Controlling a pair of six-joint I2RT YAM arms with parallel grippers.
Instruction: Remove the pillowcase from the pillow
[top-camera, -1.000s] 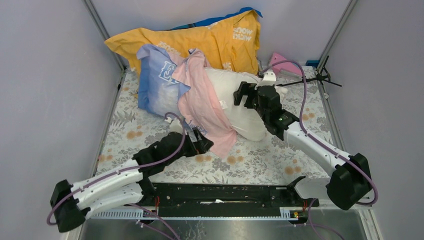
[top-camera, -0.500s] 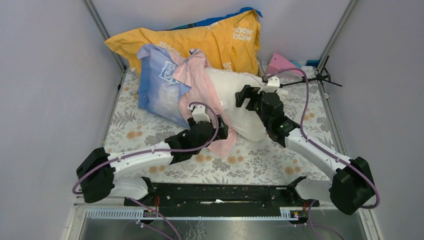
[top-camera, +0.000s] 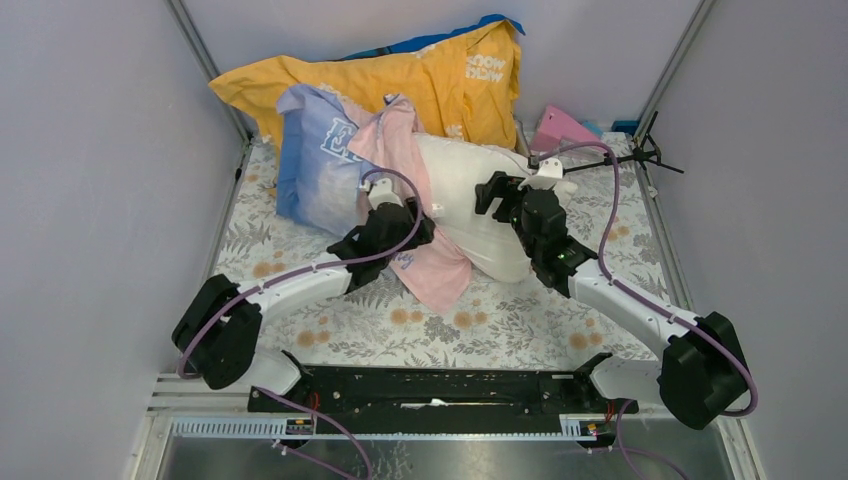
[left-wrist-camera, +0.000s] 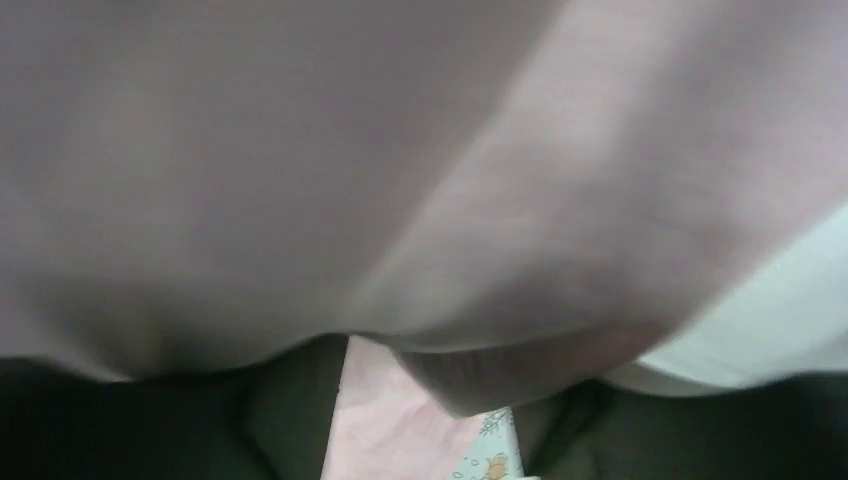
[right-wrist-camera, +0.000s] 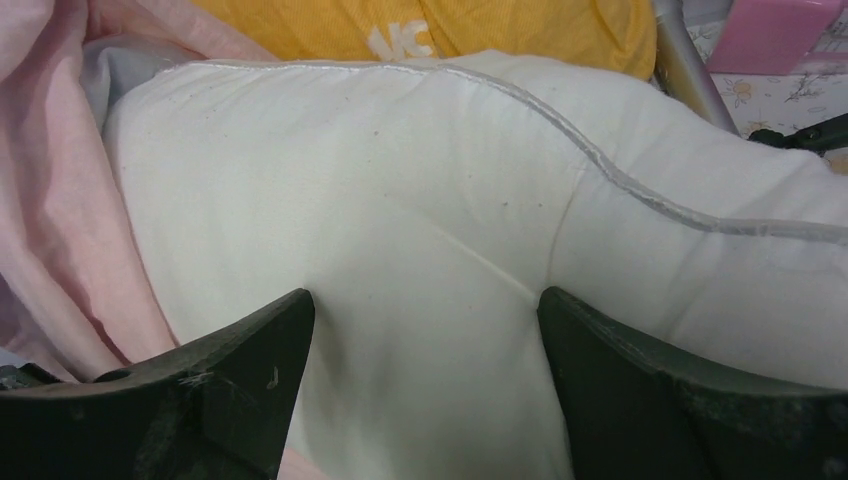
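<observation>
The large plump white pillow (top-camera: 470, 190) lies half bared, with the thin pale pink and light blue fabric pillowcase (top-camera: 325, 170) bunched over its left end and a pink flap trailing past its near edge. The left gripper (top-camera: 415, 232) is pushed into that pink cloth at the pillow's near-left side, apparently to take hold for a pull. Blurred fabric fills its wrist view, so I cannot tell whether its fingers have clenched. The right gripper (top-camera: 495, 192) straddles the pillow's bare right half with fingers spread wide and nothing grasped, probably to pin it down.
</observation>
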